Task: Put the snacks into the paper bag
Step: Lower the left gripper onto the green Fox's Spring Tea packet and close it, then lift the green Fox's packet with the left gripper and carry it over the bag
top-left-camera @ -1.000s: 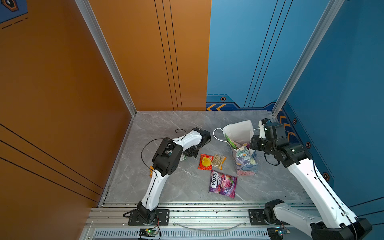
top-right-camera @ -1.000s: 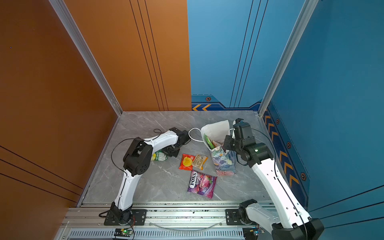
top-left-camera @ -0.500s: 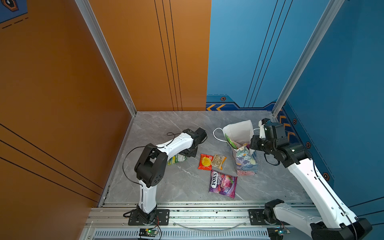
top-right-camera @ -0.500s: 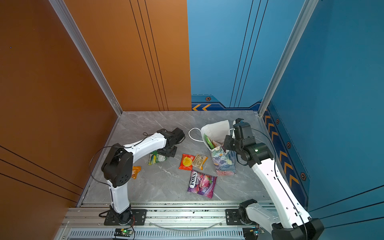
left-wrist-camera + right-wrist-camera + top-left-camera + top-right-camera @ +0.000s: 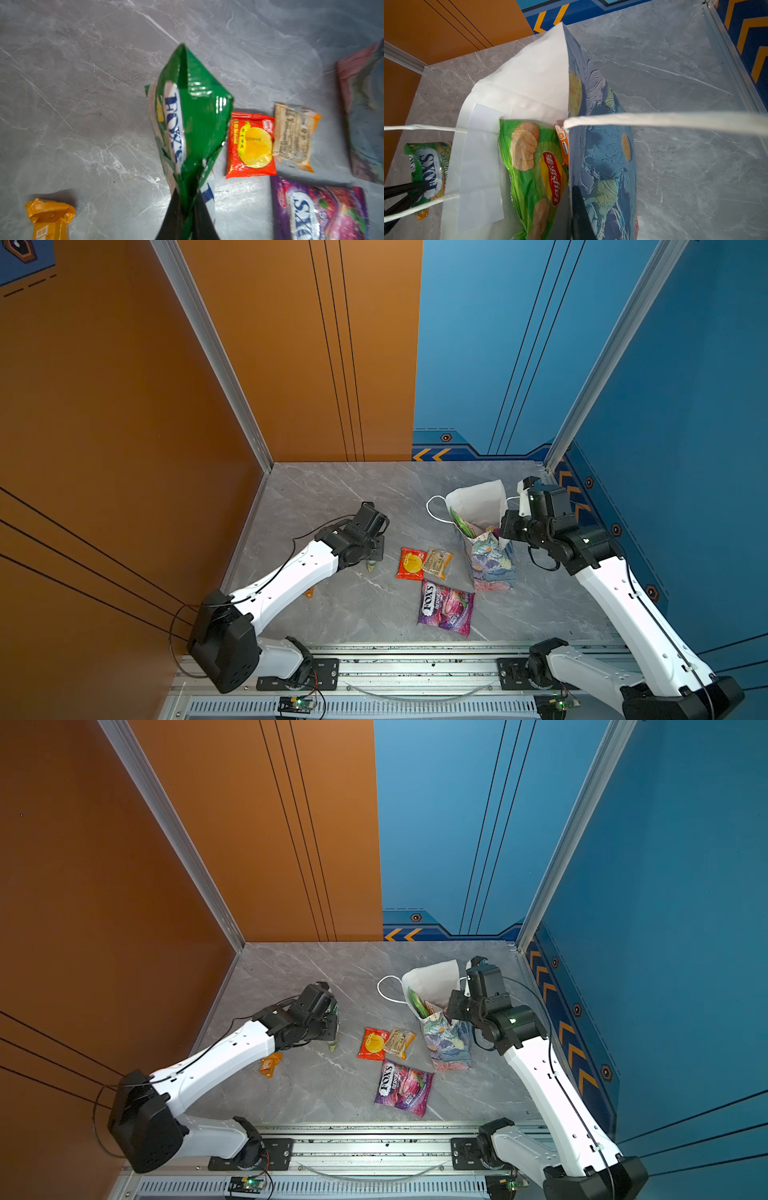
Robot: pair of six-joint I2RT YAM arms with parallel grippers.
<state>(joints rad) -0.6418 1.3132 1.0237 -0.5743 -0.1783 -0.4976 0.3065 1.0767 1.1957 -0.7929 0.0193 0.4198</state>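
green packet point(image 5: 193, 124) in left jaws, paper bag point(image 5: 492, 564) upright

The grey marbled worktop point(image 5: 353, 605) has orange panels point(image 5: 104, 406) rising along its left edge and half of its far edge. Blue panels point(image 5: 685, 364) take the rest of the far edge and the right side. Aluminium posts point(image 5: 216, 352) stand at its two far corners. Orange chevrons point(image 5: 432, 454) run along the foot of the blue panels, and a metal rail point(image 5: 415, 668) lies along the worktop's near edge.
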